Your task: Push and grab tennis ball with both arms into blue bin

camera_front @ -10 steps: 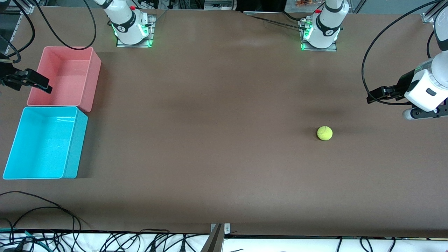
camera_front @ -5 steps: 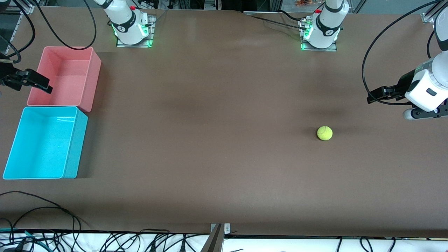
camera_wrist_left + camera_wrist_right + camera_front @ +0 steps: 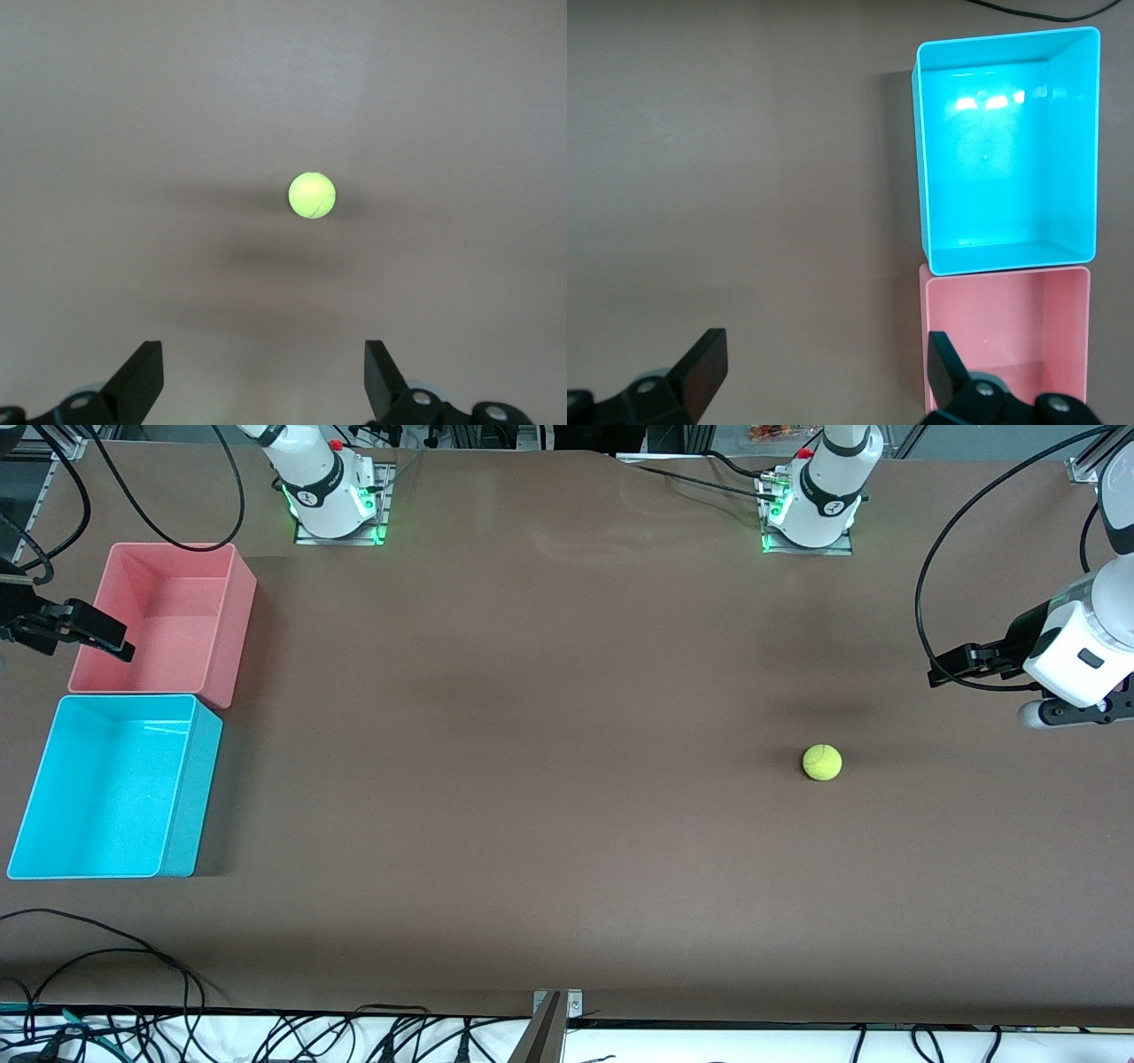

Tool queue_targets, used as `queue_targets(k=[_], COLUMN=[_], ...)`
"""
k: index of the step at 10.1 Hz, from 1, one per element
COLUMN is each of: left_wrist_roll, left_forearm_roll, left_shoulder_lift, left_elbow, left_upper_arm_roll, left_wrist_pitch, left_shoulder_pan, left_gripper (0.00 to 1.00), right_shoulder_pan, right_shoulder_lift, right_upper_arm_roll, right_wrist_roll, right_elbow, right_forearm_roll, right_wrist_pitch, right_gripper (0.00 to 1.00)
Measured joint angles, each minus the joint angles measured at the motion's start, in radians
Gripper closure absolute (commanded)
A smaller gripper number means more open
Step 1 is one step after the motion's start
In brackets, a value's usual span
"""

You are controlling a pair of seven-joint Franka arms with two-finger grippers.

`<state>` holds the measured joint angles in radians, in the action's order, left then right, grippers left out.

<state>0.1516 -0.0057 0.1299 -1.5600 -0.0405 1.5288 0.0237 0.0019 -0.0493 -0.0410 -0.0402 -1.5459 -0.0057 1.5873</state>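
Observation:
The yellow-green tennis ball rests on the brown table toward the left arm's end, and it also shows in the left wrist view. My left gripper hangs open over the table near that end, apart from the ball, with nothing between its fingers. The empty blue bin stands at the right arm's end, seen too in the right wrist view. My right gripper hovers open and empty beside the pink bin.
An empty pink bin stands against the blue bin, farther from the front camera, and shows in the right wrist view. Black cables lie along the table's edge nearest the front camera. Both arm bases stand at the farthest edge.

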Motion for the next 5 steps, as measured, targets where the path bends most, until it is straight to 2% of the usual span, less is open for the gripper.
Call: queue_targets(k=[5], left_wrist_roll=[0.0], left_forearm_roll=[0.0], left_shoulder_lift=[0.017], left_elbow=[0.0], left_upper_arm_roll=[0.0], left_wrist_pitch=[0.0], left_shoulder_pan=[0.001], left_gripper=[0.0], right_shoulder_pan=[0.0], right_shoulder_lift=[-0.004], right_upper_arm_roll=[0.0], right_wrist_roll=[0.0], right_elbow=[0.0], right_forearm_roll=[0.001], right_wrist_pitch=[0.0], right_gripper=[0.0])
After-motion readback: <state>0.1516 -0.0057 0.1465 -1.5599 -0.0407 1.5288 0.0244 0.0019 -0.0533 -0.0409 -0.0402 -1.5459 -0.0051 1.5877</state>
